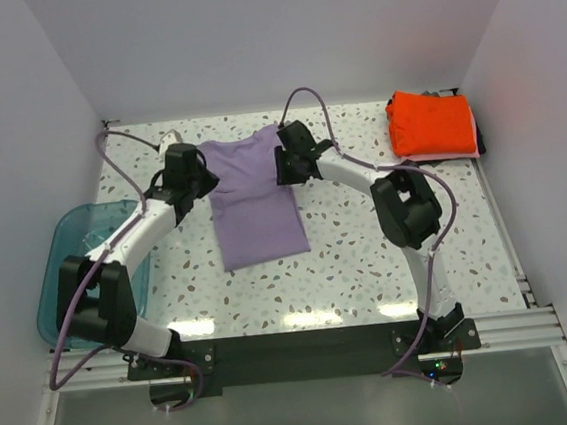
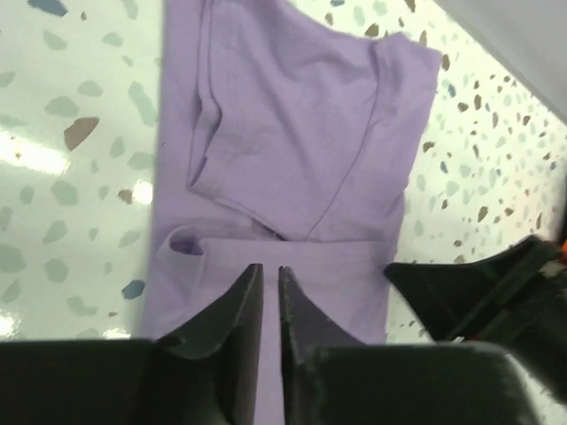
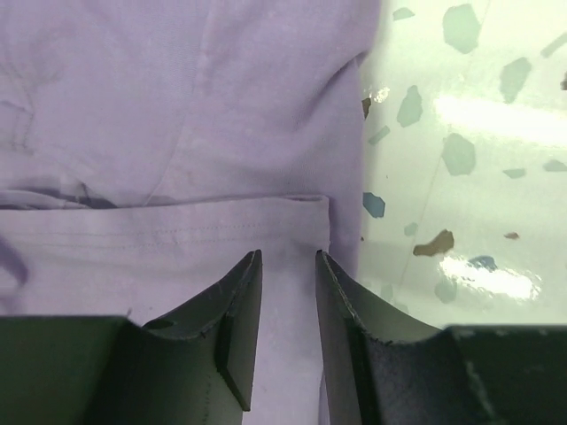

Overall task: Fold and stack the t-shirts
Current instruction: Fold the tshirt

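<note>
Tech: Left gripper [image 2: 270, 270], jaw condition?
Lead: Fingers parted by a narrow slit with nothing between them, poised over the lavender t-shirt [image 1: 254, 200].
Tech: Right gripper [image 3: 288, 257]?
Lead: Released, with a wider gap, above the same shirt near its edge.
Tech: Garment positions?
Lead: Lavender shirt lies mid-table [image 1: 368, 255], partly folded. Orange-red t-shirt [image 1: 431, 123] sits folded at the far right corner.

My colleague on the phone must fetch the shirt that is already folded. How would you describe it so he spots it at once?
Find the speckled table and look to its far right corner. There lies the orange-red t-shirt, folded into a compact rectangle. Unlike the lavender t-shirt stretched out mid-table, it is vivid and squared up.
</note>
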Robot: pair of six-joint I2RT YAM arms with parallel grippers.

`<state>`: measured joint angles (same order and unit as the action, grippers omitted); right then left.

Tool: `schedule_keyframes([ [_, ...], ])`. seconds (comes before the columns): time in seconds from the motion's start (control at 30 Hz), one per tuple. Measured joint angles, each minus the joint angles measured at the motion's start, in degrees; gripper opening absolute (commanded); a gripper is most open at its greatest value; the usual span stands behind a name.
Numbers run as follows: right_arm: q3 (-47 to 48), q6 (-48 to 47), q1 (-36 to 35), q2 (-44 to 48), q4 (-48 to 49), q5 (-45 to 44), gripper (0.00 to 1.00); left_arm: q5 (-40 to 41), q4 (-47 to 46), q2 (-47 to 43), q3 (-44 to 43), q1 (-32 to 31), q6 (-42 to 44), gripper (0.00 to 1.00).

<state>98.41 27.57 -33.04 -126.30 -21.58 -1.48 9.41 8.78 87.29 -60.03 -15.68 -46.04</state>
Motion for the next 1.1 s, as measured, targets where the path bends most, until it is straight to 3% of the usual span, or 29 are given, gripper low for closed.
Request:
schedule_keyframes([
  [0.07,-1.0,0.0,0.0,2.2,0.1,-0.4,0.35,0.6,0.5,-2.1,3.0,-0.4,-0.7,0.04],
  [0.17,-2.5,0.0,-0.2,5.7,0.7,-0.3,0.35,0.9,0.7,-2.1,6.3,-1.1,-1.4,0.0],
  [0.4,-2.4,0.2,-1.4,5.4,2.8,1.7,0.29,-0.2,-0.7,5.6,6.8,-1.4,-1.5,0.0],
  [0.73,0.4,1.8,1.1,-3.1,2.6,4.4,0.27,0.6,-1.5,19.1,-1.6,0.1,-2.7,0.0],
  [0.87,-0.7,2.8,3.5,-3.0,4.1,6.4,0.26,0.9,-2.0,19.4,-1.8,0.2,-4.2,0.09],
  [1.1,-6.4,3.5,3.9,-0.5,9.0,7.2,0.25,0.8,-3.7,19.3,-0.9,0.2,-5.4,0.1],
])
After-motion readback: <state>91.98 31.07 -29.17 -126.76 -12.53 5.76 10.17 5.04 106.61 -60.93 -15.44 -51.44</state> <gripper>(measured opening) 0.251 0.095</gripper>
